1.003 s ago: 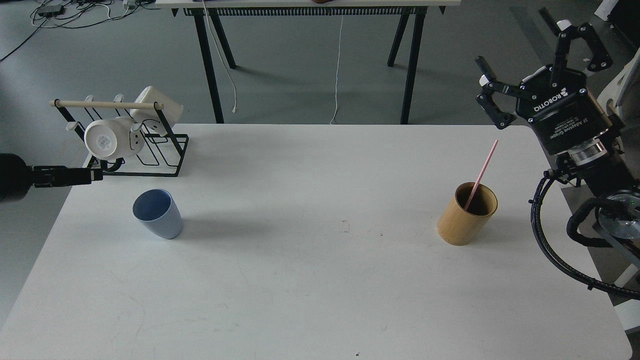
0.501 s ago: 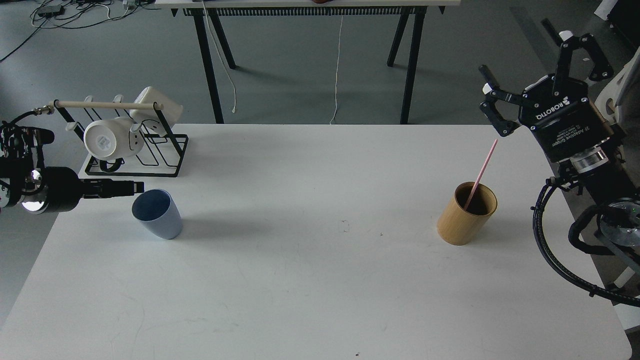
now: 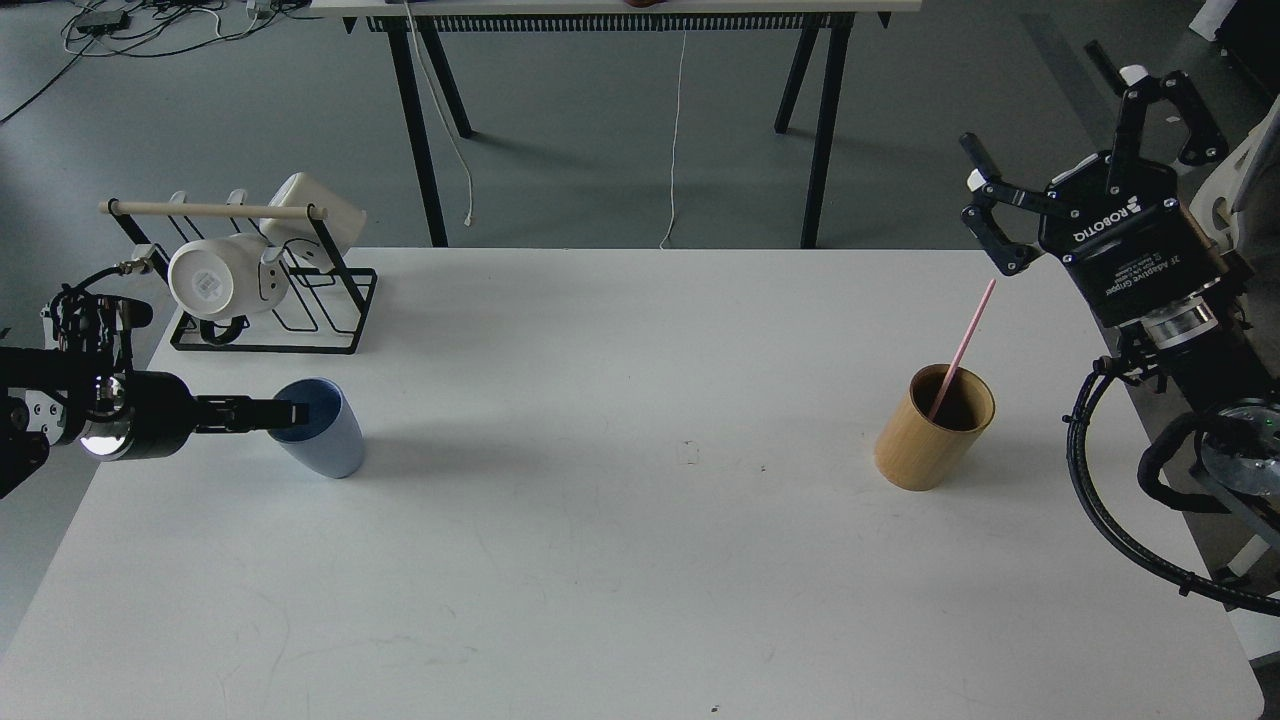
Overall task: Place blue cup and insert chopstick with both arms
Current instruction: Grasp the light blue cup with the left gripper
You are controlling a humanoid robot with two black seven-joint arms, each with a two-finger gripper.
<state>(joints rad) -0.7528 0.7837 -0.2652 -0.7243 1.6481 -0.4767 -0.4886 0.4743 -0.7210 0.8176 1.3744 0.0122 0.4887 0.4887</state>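
Observation:
The blue cup (image 3: 335, 445) stands upright on the white table (image 3: 600, 560) at the left. My left gripper (image 3: 292, 411) comes in steeply down from the left, and its dark fingers reach over the cup's near rim; they are seen side-on, so I cannot tell them apart. The pink chopstick (image 3: 968, 338) leans in the tan bamboo cup (image 3: 930, 435) at the right. My right gripper (image 3: 1060, 130) hangs open and empty above and to the right of the bamboo cup, off the table's right edge.
A black wire rack (image 3: 300, 300) with a pale wooden rod and white mugs (image 3: 215, 278) stands at the back left, just behind the blue cup. A black-legged table (image 3: 420, 130) stands on the floor beyond.
My left arm has come in from the left and moved right and nearer, bringing its fingers from beside the rack to the blue cup's rim. The right gripper has hardly moved.

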